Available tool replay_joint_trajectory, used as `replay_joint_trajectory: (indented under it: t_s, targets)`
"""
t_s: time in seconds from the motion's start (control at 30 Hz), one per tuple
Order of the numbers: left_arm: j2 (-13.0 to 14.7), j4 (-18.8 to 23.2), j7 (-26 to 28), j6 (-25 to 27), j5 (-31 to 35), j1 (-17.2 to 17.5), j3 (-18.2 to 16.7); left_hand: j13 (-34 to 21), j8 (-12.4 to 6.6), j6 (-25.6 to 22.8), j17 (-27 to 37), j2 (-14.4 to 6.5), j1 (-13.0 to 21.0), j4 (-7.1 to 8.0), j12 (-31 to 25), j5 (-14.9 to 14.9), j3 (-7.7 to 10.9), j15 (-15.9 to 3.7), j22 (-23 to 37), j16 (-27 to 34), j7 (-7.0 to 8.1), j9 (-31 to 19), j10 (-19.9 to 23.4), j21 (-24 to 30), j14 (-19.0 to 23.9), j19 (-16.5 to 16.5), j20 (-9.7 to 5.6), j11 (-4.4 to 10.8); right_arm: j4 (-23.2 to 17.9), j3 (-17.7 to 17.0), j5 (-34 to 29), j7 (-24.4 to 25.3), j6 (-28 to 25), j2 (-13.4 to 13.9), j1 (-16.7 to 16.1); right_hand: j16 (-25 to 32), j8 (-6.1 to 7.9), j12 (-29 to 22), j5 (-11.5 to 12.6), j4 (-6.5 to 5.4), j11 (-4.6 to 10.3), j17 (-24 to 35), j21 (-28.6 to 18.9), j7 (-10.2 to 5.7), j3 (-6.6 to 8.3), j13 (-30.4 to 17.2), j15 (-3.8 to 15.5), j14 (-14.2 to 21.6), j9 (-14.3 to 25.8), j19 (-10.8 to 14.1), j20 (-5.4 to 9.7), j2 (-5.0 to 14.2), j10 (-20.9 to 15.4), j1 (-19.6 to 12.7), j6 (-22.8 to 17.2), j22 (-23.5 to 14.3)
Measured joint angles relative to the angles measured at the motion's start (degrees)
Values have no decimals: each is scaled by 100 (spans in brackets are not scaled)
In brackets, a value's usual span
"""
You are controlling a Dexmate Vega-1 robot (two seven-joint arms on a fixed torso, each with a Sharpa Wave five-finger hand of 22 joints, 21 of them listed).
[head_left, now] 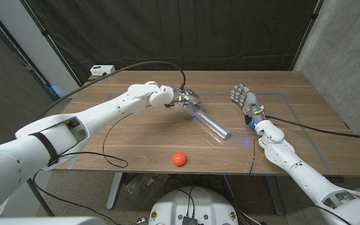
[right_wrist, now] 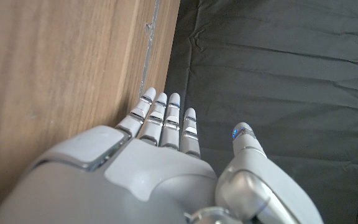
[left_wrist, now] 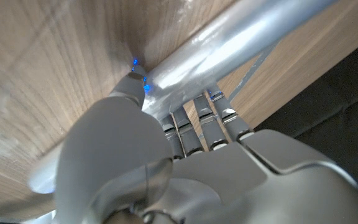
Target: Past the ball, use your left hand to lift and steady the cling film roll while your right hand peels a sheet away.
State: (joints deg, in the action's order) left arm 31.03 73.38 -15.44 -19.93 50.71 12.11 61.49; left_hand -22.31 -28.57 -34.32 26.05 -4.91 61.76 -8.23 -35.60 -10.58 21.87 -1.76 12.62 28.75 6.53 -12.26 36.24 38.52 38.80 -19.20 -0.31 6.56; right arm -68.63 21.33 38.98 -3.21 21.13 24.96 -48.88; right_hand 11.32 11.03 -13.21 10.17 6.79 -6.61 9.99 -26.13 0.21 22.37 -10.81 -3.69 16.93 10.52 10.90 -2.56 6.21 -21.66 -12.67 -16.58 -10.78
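The left hand [head_left: 189, 100] grips one end of the roll [head_left: 210, 122], likely light, stiff and slippery, mid-desk [head_left: 136, 140]; the right hand [head_left: 245, 100], fingers spread and empty, should peel from the free end.

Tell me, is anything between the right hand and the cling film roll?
Nothing visible. Bare table lies between the open right hand and the roll, which the left hand grips. The ball sits nearer the front edge, aside.
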Motion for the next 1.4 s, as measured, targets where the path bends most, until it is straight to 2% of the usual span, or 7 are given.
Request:
replay_joint_trajectory:
  t_s: [0.1, 0.2, 0.67, 0.83, 0.93, 1.03, 1.4]
  targets:
    - [40, -34, 215, -21, 153, 16, 77, -60, -85, -132, 11, 57, 56, -15, -8, 1, -63, 196, 57, 145, -134, -7, 145, 224, 197, -128, -52, -145, -21, 6, -24, 34, -22, 0, 0, 0, 0, 0, 0, 0, 0, 0, 0, 0, 0, 0, 0, 0, 0, 18, 18, 0, 0, 0, 0, -23]
    - [73, -54, 370, -35, 248, 22, 116, -118, -111, -192, 10, 90, 89, -14, -16, 2, -63, 215, 85, 213, -196, -4, 234, 302, 300, -159, -40, -234, -39, 10, -40, 58, -36, 2, 1, 0, 0, 0, -1, 0, 0, 0, 0, 0, 0, 0, 0, 0, 0, 23, 20, 0, 0, 0, 0, -30]
    - [228, 88, 753, 146, 318, 243, 16, -220, -113, -190, 13, 90, 89, 41, -16, 4, -118, 258, 138, 252, -200, -112, 237, 527, 362, -252, -49, -237, -95, 28, -79, 93, -58, 15, 9, 0, 0, 0, -3, -24, 0, 0, 35, 0, 24, 1, 0, 0, 0, 43, 0, -4, 0, 4, 0, -30]
    - [259, 132, 783, 262, 51, 384, -170, -384, -113, -356, 429, 136, 135, 43, -39, 6, -116, 258, 164, 149, -366, -169, 388, 694, 526, -401, -22, -388, -114, 29, -82, 100, -58, 17, 10, 0, 0, 0, -3, -24, 0, 0, 35, 0, 24, 1, 0, 0, -1, 43, 0, -30, 0, 30, 0, -30]
    - [263, 205, 839, 360, -262, 520, -388, -400, -113, -365, 473, 136, 135, 43, -60, 14, -116, 248, 164, 71, -374, -204, 401, 753, 554, -437, -9, -400, -128, 29, -84, 104, -53, 23, 6, 0, 0, 0, -3, -24, 0, 0, 34, 0, 24, 1, 0, 0, -1, 43, 0, -30, 0, 30, 0, -30]
    - [267, 255, 879, 448, -535, 636, -556, -400, -114, -529, 422, 159, 157, 43, -307, -2, -116, 160, 164, -33, -535, -245, 411, 837, 674, -475, -10, -411, -143, 29, -87, 104, -45, 28, -5, 0, 0, 0, -3, -24, 0, 0, 34, 0, 24, 1, 0, 0, -1, 43, 0, -30, 0, 30, 0, -29]
    - [238, 445, 1160, 707, -1345, 933, -1043, -400, -115, -529, 233, 159, 157, 31, -311, -2, -104, 51, 163, -297, -535, -386, 411, 1054, 769, -579, 33, -411, -222, 28, -98, 114, -26, 57, -43, 0, 0, 0, -3, -24, 0, 0, 34, 0, 24, 2, 0, 0, 0, 42, 0, -30, 0, 30, 0, -29]
